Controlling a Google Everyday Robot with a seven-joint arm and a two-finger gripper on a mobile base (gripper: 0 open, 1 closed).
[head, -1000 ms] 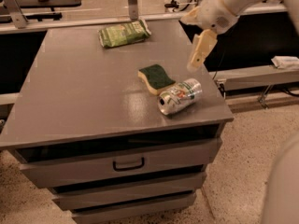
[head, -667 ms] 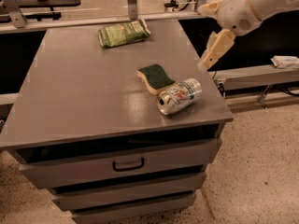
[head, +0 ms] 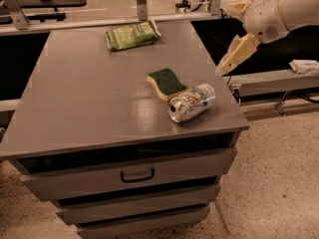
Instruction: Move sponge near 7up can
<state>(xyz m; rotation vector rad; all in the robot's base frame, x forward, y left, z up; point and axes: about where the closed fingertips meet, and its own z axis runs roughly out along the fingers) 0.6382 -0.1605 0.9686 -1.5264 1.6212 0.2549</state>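
Sponge (head: pixel 166 82) beside 7up can (head: pixel 192 102) on bench (head: pixel 75 108) | prob done imo | claw (head: pixel 225 66) off right edge, open | next: park arm

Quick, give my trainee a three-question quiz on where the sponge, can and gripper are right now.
1. True or false: the 7up can stands upright on the table.
2. The sponge lies: A) right beside the can; B) at the far left corner; C) hanging off the front edge.
3. Where is the gripper?
Key: 1 false, it lies on its side. 2 A. 3 In the air past the table's right edge as pictured, apart from sponge and can.
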